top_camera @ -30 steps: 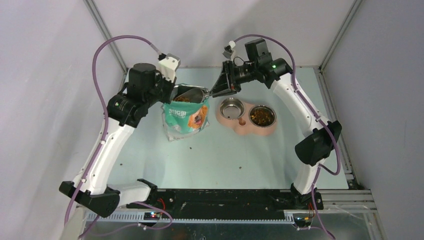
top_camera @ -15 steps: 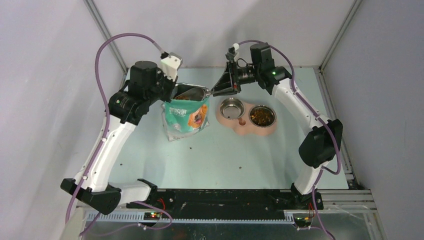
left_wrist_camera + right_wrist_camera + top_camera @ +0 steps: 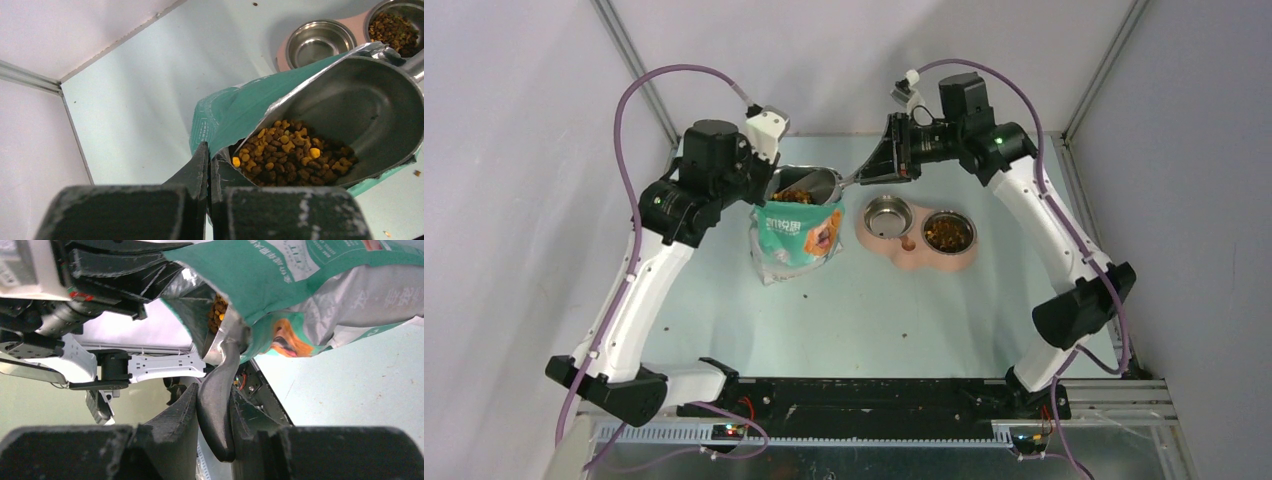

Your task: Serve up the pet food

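Observation:
The teal-green foil bag (image 3: pixel 796 232) stands open at the back left. My left gripper (image 3: pixel 209 160) is shut on its rim (image 3: pixel 226 170) and holds it open. My right gripper (image 3: pixel 214 399) is shut on the dark handle (image 3: pixel 216 405) of the grey metal scoop (image 3: pixel 360 107), whose bowl sits inside the bag's mouth. Brown kibble (image 3: pixel 295 156) lies in the scoop's low end and shows in the top view (image 3: pixel 792 196). More kibble (image 3: pixel 948 234) fills the right bowl of the pink double feeder (image 3: pixel 916 258). Its left bowl (image 3: pixel 887 215) is bare steel.
A few stray pellets (image 3: pixel 805 296) lie on the pale green table in front of the bag. Grey walls and metal frame posts (image 3: pixel 639 75) close in the back and sides. A black rail (image 3: pixel 864 395) runs along the near edge.
My right arm has swung back and to the right, drawing the scoop handle with it. The scoop bowl has risen in the bag's mouth and kibble now shows in it. The left arm holds still.

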`<state>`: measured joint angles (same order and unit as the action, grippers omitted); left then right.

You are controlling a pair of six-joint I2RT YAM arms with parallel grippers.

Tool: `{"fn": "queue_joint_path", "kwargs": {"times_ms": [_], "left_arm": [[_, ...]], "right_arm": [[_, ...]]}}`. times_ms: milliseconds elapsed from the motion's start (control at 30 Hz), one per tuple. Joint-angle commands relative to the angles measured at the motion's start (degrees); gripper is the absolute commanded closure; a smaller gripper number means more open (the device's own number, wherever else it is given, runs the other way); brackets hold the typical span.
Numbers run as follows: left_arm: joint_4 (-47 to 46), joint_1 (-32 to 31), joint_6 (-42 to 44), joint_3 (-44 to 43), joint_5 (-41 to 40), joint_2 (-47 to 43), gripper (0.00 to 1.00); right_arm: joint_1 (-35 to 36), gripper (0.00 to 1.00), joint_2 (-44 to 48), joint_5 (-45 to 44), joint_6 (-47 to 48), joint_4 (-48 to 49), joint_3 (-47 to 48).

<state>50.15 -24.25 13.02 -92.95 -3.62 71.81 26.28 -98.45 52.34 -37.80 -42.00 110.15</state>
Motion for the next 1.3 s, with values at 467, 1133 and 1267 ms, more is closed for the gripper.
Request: {"fn": "queue_joint_path", "kwargs": {"times_ms": [467, 1133, 1267], "left_arm": [[2.6, 1.4, 1.5, -4.2, -3.8, -0.2, 1.00], [4.4, 3.2, 2.9, -5.3, -4.1, 1.0, 1.00], [5.1, 4.0, 3.5, -5.7, -4.2, 1.0, 1.00]], "right_arm": [[-2.1, 1.00, 5.3, -0.2, 2.0, 2.9, -0.2], [-7.0, 1.00, 3.7, 13.6, -27.0, 42.3, -17.6], [-7.6, 1.00, 3.4, 15.0, -32.9, 52.9, -21.1]]}}
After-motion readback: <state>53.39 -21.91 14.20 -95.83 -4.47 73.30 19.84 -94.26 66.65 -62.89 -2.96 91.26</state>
